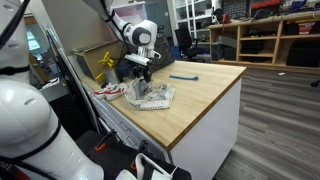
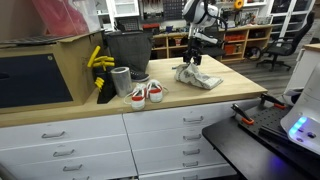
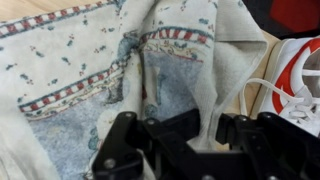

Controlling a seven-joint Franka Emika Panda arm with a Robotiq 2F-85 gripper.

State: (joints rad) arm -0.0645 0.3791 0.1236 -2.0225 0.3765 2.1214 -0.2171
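A pale patterned cloth (image 1: 152, 96) with a red-and-white trim lies crumpled on the wooden counter (image 1: 205, 88); the cloth (image 2: 198, 79) shows in both exterior views. My gripper (image 1: 144, 77) comes down onto it from above. In the wrist view the gripper (image 3: 206, 126) is shut, with a fold of the cloth (image 3: 90, 70) pinched between its black fingers (image 3: 236, 128) and rising as a peak. A white-and-red sneaker (image 3: 300, 75) lies close by on the right in the wrist view.
A pair of white-and-red sneakers (image 2: 146, 93) sits near the counter's front edge beside a metal cup (image 2: 121, 81) and a black bin (image 2: 127, 50). Yellow tools (image 2: 97, 59) hang by a cardboard box (image 2: 40, 65). A pen-like blue object (image 1: 183, 76) lies further along the counter.
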